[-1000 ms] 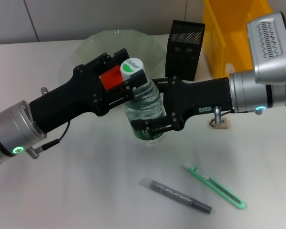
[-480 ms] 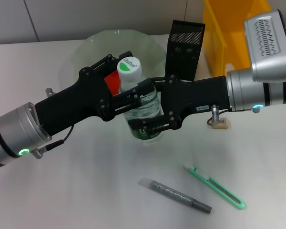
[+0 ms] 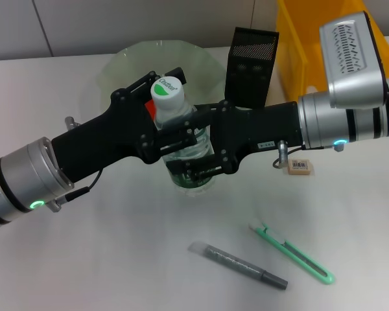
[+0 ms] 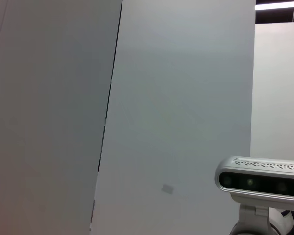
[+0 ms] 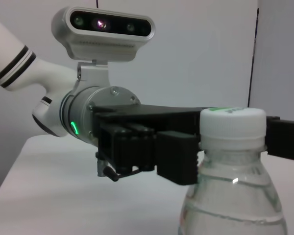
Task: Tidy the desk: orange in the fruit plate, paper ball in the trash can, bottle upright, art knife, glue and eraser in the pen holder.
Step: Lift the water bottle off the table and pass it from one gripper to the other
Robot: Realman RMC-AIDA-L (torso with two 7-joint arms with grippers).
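Bottle (image 3: pixel 185 146) still leaning at desk (image 3: pixel 117 259) centre; left gripper (image 3: pixel 165 126) open around neck, right gripper (image 3: pixel 198 165) clamps body. Left gripper about to close on neck again.

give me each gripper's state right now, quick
Left gripper: open around the bottle, at its neck just under the cap.
Right gripper: shut on the bottle, lower on its body.

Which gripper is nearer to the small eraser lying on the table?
Right. The right gripper clamps the lower body of the clear plastic bottle, its wrist beside the eraser. The left gripper, at the bottle's neck, is farther away.
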